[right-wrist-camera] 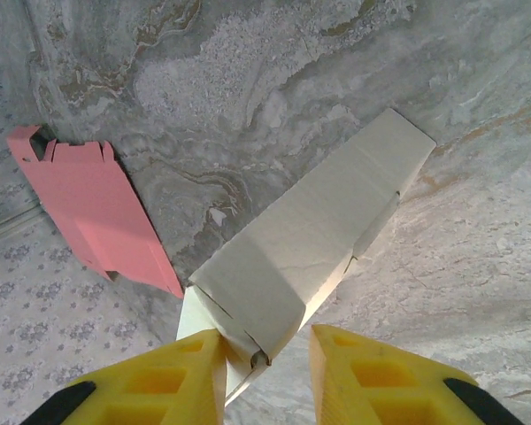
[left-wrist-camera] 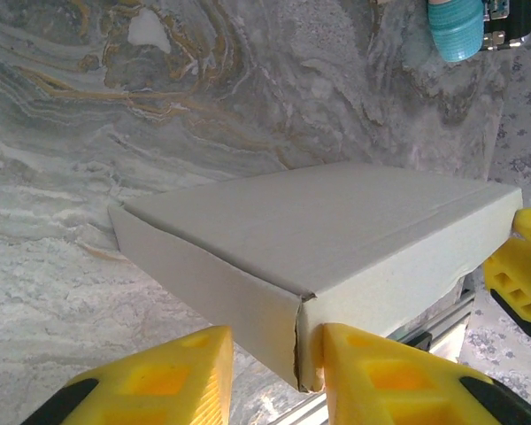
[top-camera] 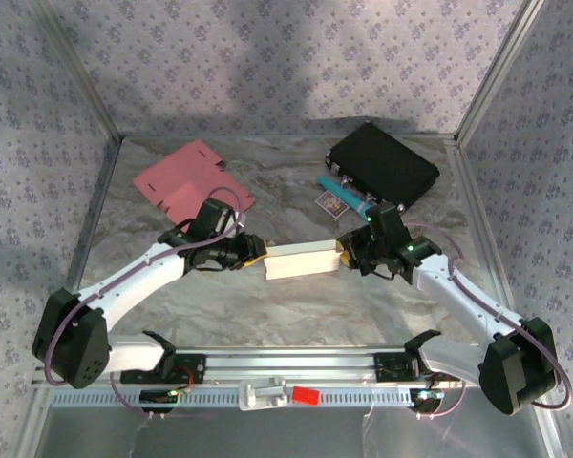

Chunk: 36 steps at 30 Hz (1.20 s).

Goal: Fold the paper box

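paper box [top-camera: 301,260] is held up above mid-table [top-camera: 267,191]; left gripper [top-camera: 259,258] part-open astride one corner, gap beside one finger; right gripper [top-camera: 345,254] straddles the opposite end, grip unclear, finger bases cropped

The paper box [top-camera: 303,260] is held up over the mid-tabletop [top-camera: 296,315] between my left hand [top-camera: 253,256] and my right hand [top-camera: 347,254], one end at each. Behind my left hand lies a flat cardboard sheet [top-camera: 193,178]; behind my right, a case [top-camera: 382,164] near the back edge.
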### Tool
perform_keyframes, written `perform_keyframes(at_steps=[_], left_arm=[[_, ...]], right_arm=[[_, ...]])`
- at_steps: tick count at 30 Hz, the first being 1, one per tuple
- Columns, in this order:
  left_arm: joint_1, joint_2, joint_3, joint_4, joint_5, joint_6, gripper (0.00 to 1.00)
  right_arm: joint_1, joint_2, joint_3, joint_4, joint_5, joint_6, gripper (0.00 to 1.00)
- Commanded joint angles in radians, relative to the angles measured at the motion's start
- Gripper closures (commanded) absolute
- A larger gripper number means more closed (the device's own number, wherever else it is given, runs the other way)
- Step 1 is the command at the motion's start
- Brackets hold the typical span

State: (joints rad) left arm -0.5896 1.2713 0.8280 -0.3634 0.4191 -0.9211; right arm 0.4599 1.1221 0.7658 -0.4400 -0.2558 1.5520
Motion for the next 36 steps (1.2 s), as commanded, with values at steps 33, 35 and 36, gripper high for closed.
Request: perform_keyframes(at_steps=[33, 35, 36], left_arm=[[-0.271, 0.098, 0.030, 0.110, -0.150, 0.051, 0.77], [-0.292, 0.098, 0.024, 0.129, -0.163, 0.060, 0.77], [-0.304, 0.100, 0.019, 0.142, -0.167, 0.065, 0.77]], right_arm=[[0.090, -0.182, -0.036, -0.247, 0.167, 0.211, 0.32], [0.085, -0.235, -0.090, -0.222, 0.172, 0.250, 0.30], [0.085, -0.262, -0.108, -0.220, 0.184, 0.258, 0.29]])
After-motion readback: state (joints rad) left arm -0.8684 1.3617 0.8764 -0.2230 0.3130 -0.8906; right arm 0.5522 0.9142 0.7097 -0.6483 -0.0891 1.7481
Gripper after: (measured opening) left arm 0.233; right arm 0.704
